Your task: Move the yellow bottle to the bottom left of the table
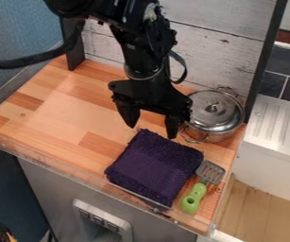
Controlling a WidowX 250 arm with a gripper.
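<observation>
The black gripper [151, 131] hangs over the wooden table [71, 111], right of its middle. Its two fingers stand wide apart and point down, with nothing held between them. The fingertips are near the back edge of a folded dark purple cloth [153, 168], one toward its back left corner and one farther right. Whether they touch the cloth or the table I cannot tell. The bottom left of the table shows bare wood.
A steel pot with a lid [215, 113] stands close to the gripper's right side. A slotted spatula with a green handle [194, 197] lies right of the cloth. A clear low rim [58, 169] runs along the front edge, and a white plank wall [213, 45] stands behind.
</observation>
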